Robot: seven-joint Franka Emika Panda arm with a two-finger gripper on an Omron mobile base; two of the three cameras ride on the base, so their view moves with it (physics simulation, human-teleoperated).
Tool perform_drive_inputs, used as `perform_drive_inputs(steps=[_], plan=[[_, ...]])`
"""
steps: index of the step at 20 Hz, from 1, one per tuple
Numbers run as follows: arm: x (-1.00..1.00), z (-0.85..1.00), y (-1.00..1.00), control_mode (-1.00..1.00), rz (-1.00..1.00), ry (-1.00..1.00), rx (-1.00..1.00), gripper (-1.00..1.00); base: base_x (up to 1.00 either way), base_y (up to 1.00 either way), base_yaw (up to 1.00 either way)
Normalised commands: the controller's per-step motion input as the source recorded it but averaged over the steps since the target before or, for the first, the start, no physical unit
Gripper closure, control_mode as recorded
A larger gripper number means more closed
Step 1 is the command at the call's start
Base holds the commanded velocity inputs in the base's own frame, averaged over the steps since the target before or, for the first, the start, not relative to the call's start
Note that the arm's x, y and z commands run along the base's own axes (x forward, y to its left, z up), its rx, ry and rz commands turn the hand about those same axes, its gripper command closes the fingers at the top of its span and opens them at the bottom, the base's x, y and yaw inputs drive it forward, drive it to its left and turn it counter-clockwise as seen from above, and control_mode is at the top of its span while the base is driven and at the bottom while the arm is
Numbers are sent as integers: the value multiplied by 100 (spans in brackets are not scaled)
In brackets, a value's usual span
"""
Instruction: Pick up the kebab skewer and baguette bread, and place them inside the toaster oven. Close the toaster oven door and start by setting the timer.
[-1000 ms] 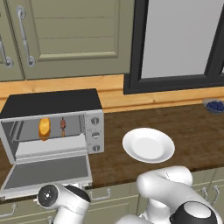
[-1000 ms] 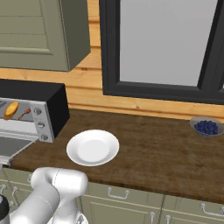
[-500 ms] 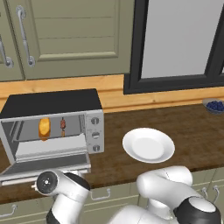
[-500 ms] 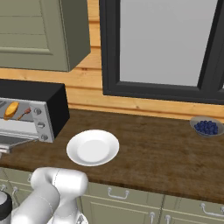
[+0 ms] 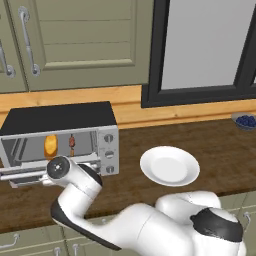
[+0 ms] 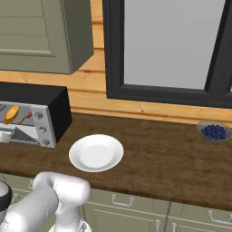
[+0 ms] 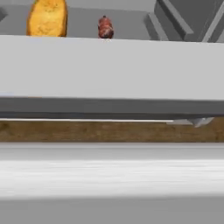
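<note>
Toaster oven [image 5: 60, 137] sits at the left end of the wooden table [image 5: 200, 145], a silver box with a black top, backed against the pale wood wall strip under the green cupboards. Three round knobs are stacked on its right side panel. Its door [image 5: 30, 174] is partly lowered, tilted forward from the bottom hinge, with the long bar handle along its front edge. Inside the oven, the bread [image 5: 50, 145] lies to the left, golden-orange, and the skewer [image 5: 72, 142] with its dark red-brown chunks lies just to its right; the two are close together but apart. From the hand view the bread [image 7: 47, 17] and one chunk of the skewer [image 7: 105, 27] show over the top of the grey door panel [image 7: 112, 70], with a strip of the wooden table visible below that panel.

The white arm reaches in from the lower right of the left base view, and its wrist end sits right in front of the door, at the handle's height. The tool itself is hidden behind the wrist, so whether it touches the handle cannot be told; how wide its jaws stand cannot be told either.

A white round plate [image 5: 169, 165] rests on the table to the right of the oven, well apart from it. A small bowl of blueberries [image 6: 213, 132] sits far to the right near the dark window frame.
</note>
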Motion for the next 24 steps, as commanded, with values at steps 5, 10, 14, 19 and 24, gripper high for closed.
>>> perform_drive_inputs(steps=[5, 10, 14, 19, 24], plan=[[81, 27, -25, -100, 0, 7, 0, -100, 0, 0, 0], [64, 26, -23, -100, 0, 4, 0, -100, 0, 0, 0], [49, 25, -15, -100, 0, 2, 0, -100, 0, 0, 0], [41, 1, -11, -100, 0, 2, 0, -100, 0, 0, 0], [70, -5, -8, -100, 0, 0, 0, -100, 0, 0, 0]])
